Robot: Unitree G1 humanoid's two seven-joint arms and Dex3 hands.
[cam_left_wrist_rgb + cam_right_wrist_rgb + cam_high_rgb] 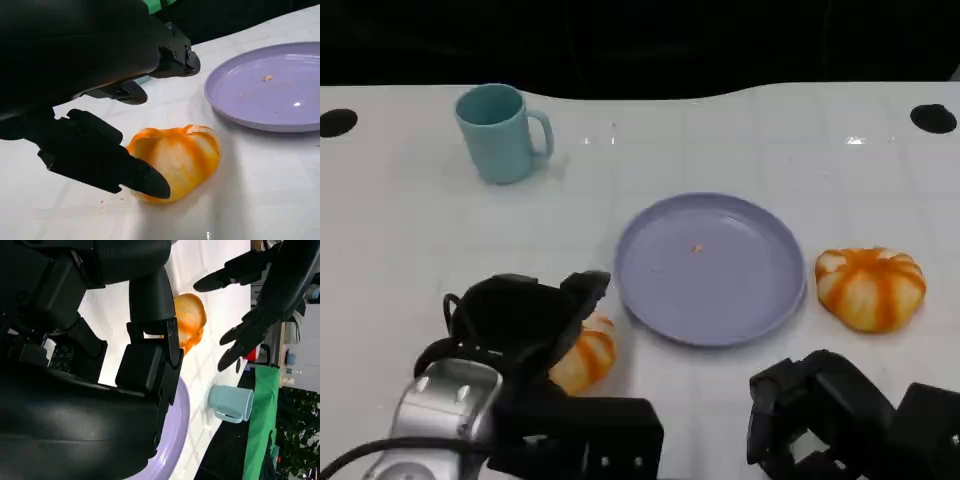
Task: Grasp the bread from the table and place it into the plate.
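Both hands sit at the desk's near edge. Left hand (525, 325) hovers over one bread roll (585, 357) near the front, left of the plate (711, 268); its fingers (107, 160) are spread wide around the roll, one fingertip just beside or maybe touching its side, another reaching above it. It holds nothing firmly that I can see. Right hand (840, 415) rests low at the near right, fingers curled inward; whether they close on anything I cannot tell.

Purple plate lies at the desk's middle, bare but for a crumb. A second bread roll (871, 287), orange-striped like the first, lies just right of the plate, apart from its rim. Toward the far left edge stands a pale blue mug (503, 132), upright, handle to the right. No writing or labels are readable on anything.
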